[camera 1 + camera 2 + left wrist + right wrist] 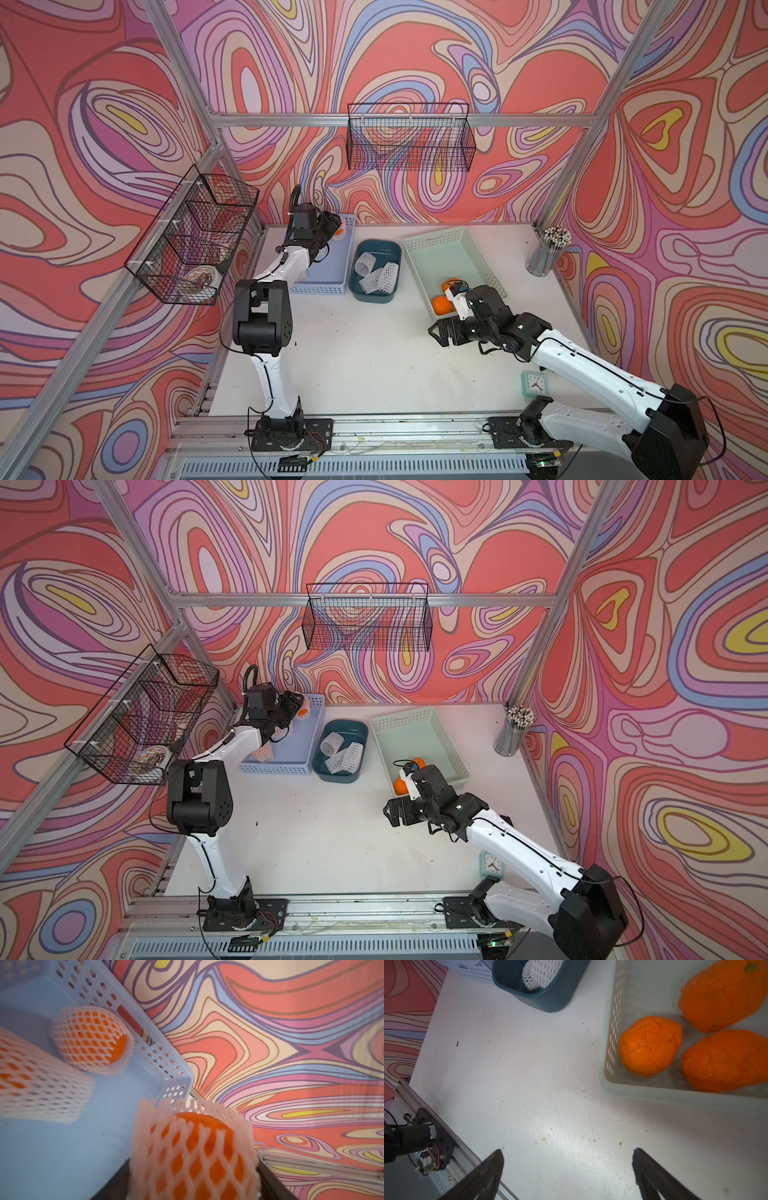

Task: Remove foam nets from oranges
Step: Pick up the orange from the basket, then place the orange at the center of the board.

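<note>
1. Three bare oranges [650,1045] lie in the green basket [612,1022], as the right wrist view shows. In both top views this basket sits right of centre, and the right arm covers part of its near end.
2. Three empty foam nets [372,272] lie in the teal tub [376,299] at the centre of the frame in both top views. The tub stands between the blue basket [324,286] and the green basket.
3. Left gripper [336,226]: closed around one netted orange [193,1157], held raised over the far corner of the blue basket. In the top views this is left of centre, close to the back wall. The net still covers the fruit, with orange skin showing at its open end.
4. Three more netted oranges [91,1036] rest on the floor of the blue basket, one against the perforated wall and another just beside it. Whether they touch cannot be told.
5. Right gripper [568,1157]: jaws spread wide with nothing between them. It hovers over the bare white table [529,1064], just off the near corner of the green basket, lower right of centre in the top views.
</note>
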{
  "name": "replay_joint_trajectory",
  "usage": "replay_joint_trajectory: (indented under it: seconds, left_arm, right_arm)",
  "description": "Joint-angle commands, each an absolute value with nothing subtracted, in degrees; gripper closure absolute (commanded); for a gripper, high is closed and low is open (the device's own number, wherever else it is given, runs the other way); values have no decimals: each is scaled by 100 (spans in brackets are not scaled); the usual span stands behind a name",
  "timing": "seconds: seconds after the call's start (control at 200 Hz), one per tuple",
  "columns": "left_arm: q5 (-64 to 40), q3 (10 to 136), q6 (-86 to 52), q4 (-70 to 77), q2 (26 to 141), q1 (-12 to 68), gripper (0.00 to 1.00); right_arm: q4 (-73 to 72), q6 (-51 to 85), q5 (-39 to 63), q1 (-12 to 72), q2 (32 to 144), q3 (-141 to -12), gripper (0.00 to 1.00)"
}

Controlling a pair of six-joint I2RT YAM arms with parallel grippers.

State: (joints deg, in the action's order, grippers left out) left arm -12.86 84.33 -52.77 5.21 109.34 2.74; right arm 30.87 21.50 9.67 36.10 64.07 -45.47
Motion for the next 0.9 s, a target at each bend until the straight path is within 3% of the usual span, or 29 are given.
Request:
replay_joint_trajectory:
  seconds: [0.0,0.3,0.606,0.746,0.896]
  left_arm:
    - [-1172,7871,-4429,512,10048,432,32]
    - [-203,5558,-3215,473,7457,1744,31]
    - [533,3599,-3151,-59,5094,3364,31]
    - [965,2629,-3350,77,4534,4311,31]
    - [1119,2226,-3551,178,4715,4865,31]
  right_arm:
    - [3025,2115,812,3647,6316,-4738,2]
    - [3077,2240,564,3647,5977,-4729,2]
    - [3167,2367,524,3647,5500,-4492,2]
    - [2959,2534,523,3648,5377,-4242,2]
    - [2695,2727,631,3647,5374,-3992,2]
